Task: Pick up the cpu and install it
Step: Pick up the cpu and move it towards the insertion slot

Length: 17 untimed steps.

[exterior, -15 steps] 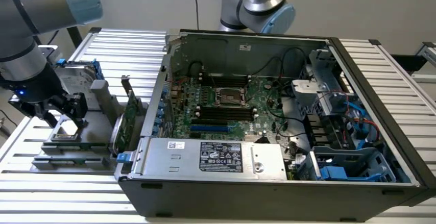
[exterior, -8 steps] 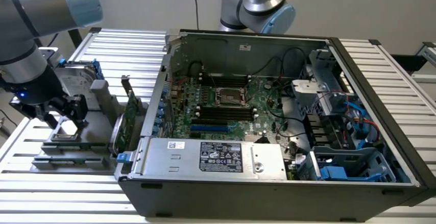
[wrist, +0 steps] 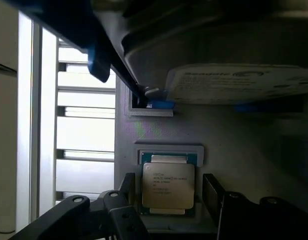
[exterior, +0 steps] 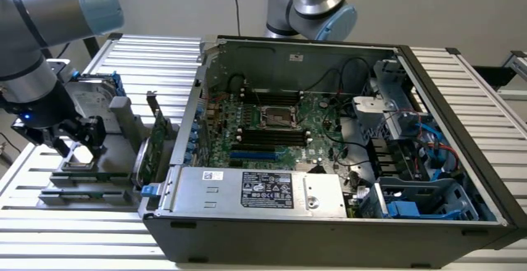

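The cpu (wrist: 168, 185), a small square chip with a silvery top plate, lies in a recess of the grey holder (wrist: 233, 145). In the exterior view the cpu (exterior: 81, 154) sits at that view's left, right under my gripper (exterior: 80, 146). In the wrist view my gripper (wrist: 168, 189) is open, with one black finger (wrist: 127, 187) on each side of the chip and a small gap between pad and chip on both sides. Nothing is held. The empty processor socket (exterior: 278, 116) lies in the middle of the motherboard inside the open computer case (exterior: 329, 221).
A silver hard drive (exterior: 89, 98) with blue rails stands in the holder just behind the gripper, and its label shows in the wrist view (wrist: 238, 82). A green circuit card (exterior: 157, 136) stands upright between holder and case. A second robot arm (exterior: 317, 8) rises behind the case.
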Each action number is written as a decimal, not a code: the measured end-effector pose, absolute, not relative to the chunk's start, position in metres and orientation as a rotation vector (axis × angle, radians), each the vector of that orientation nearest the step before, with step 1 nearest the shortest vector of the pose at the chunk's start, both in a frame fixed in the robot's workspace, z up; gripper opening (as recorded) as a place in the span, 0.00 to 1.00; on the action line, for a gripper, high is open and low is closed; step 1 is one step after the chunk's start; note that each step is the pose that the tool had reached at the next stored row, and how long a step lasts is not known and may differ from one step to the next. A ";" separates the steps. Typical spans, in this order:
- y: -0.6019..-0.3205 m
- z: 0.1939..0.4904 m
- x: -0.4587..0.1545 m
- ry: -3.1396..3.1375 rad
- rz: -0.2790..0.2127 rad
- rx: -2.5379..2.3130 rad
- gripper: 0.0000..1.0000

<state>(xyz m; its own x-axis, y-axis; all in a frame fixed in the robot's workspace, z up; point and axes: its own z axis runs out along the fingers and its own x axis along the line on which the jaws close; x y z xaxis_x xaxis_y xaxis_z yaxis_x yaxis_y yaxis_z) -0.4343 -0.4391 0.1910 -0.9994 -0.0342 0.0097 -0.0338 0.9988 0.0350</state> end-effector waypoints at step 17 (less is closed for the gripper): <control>-0.440 0.186 -0.434 -3.130 -0.068 0.054 0.65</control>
